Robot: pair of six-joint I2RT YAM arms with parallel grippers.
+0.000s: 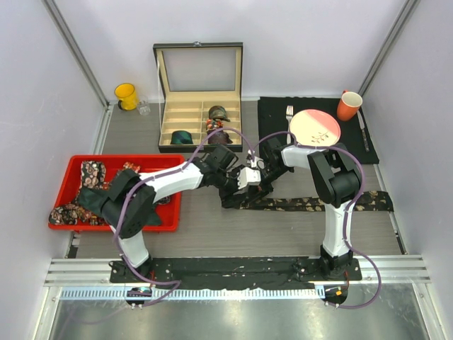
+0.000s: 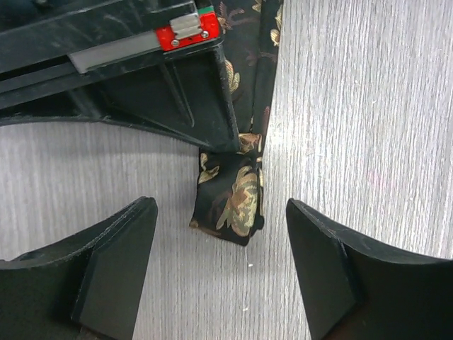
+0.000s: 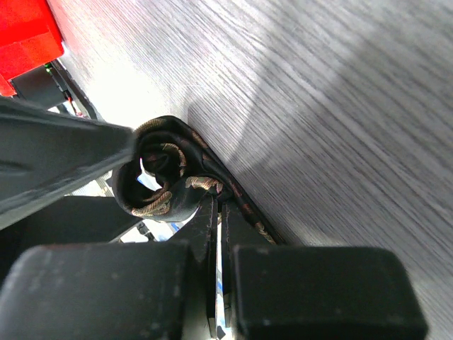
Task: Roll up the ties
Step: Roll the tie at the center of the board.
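Observation:
A dark floral tie (image 1: 318, 204) lies stretched along the table, its left end curled into a small coil (image 3: 159, 177). My right gripper (image 3: 221, 205) is shut on the tie just behind that coil, and in the top view the right gripper (image 1: 256, 185) sits at the strip's left end. In the left wrist view the folded tie end (image 2: 230, 202) pokes out from under the right gripper's body. My left gripper (image 2: 223, 258) stands open just short of it, touching nothing, fingers (image 2: 113, 262) on either side. From above, the left gripper (image 1: 237, 180) is right beside the right one.
A red tray (image 1: 156, 162) at the left holds several loose ties. An open box (image 1: 199, 113) at the back holds rolled ties. At the back right is a black mat (image 1: 272, 113) with plate (image 1: 315, 127), fork and orange cup (image 1: 348, 106). A yellow cup (image 1: 126, 95) stands back left.

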